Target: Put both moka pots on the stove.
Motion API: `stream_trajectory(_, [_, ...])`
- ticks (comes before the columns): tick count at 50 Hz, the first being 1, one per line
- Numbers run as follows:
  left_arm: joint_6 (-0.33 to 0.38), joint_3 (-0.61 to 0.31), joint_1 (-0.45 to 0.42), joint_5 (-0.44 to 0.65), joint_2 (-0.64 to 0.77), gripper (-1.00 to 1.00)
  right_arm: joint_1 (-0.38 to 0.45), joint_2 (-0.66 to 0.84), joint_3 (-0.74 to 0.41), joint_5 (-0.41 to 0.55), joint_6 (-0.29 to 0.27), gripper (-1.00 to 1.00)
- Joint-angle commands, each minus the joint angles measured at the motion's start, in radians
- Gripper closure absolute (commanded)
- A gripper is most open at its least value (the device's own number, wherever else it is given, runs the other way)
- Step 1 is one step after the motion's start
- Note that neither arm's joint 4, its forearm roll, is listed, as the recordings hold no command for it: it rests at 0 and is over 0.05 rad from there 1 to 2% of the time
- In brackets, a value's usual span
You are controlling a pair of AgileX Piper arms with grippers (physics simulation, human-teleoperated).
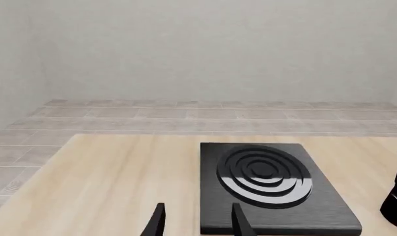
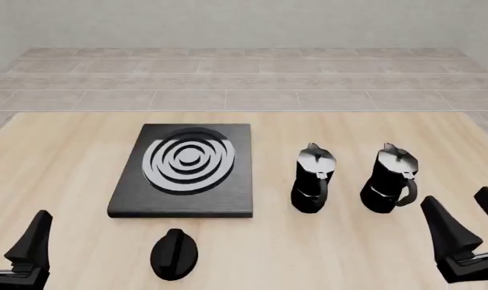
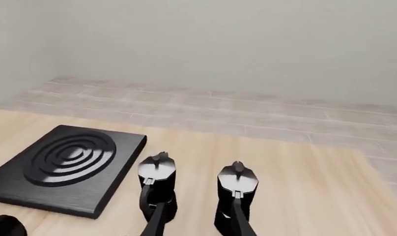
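Both pots [image 2: 313, 180] [image 2: 389, 179] upright on worktop [image 2: 67, 157], at three o'clock from stove [image 2: 185, 170]. Left hand [image 2: 10, 241] and right hand [image 2: 461, 232] apparently open, holding nothing.

Even, bright, soft light all round; mostly sharp, some blur in the right wrist view, no bending at the edges. The stove [image 2: 182, 171] rings catch a pale sheen. Shadows under things are barely there.

left claw [image 2: 10, 244]: low at near edge, fingers apart, empty; right claw [image 2: 470, 226]: same, empty
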Motion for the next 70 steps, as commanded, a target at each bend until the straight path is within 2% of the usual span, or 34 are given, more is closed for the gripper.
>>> stream_trajectory(1, [0.0,0.002,0.002,-0.001,0.002,-1.0,0.102,0.108,-0.14,0.08,0.003,-1.0])
stream_trajectory(5, [0.0,0.001,0.002,-0.005,0.007,-1.0,0.12,0.144,-0.228,0.145,0.007,-1.0])
stream_trajectory(16, [0.001,0.001,0.005,-0.004,0.005,-1.0,0.157,0.246,-0.374,0.26,0.015,-1.0])
stream_trajectory(25, [0.0,0.002,0.007,-0.007,0.01,-1.0,0.113,0.33,-0.461,0.357,0.03,-1.0])
stream_trajectory(28, [0.0,0.001,0.007,-0.005,0.009,-1.0,0.082,0.366,-0.478,0.38,0.053,-1.0])
stream_trajectory(36, [-0.003,0.002,0.009,-0.002,0.005,-1.0,0.041,0.425,-0.514,0.41,0.075,-1.0])
stream_trajectory(38, [-0.004,0.002,0.01,-0.004,0.008,-1.0,0.037,0.459,-0.523,0.421,0.102,-1.0])
stream_trajectory(46, [-0.004,0.0,0.011,0.006,0.0,-1.0,0.041,0.535,-0.573,0.44,0.126,-1.0])
stream_trajectory(53, [-0.001,0.0,0.013,0.008,-0.007,-1.0,0.051,0.6,-0.618,0.463,0.17,-1.0])
stream_trajectory(58, [0.002,0.0,0.014,0.005,-0.004,-1.0,0.054,0.631,-0.654,0.481,0.155,-1.0])
stream_trajectory(59, [0.003,0.0,0.013,0.004,-0.003,-1.0,0.07,0.649,-0.665,0.489,0.174,-1.0])
stream_trajectory(70, [0.003,0.001,0.017,0.004,-0.006,-1.0,0.084,0.7,-0.682,0.473,0.193,-1.0])
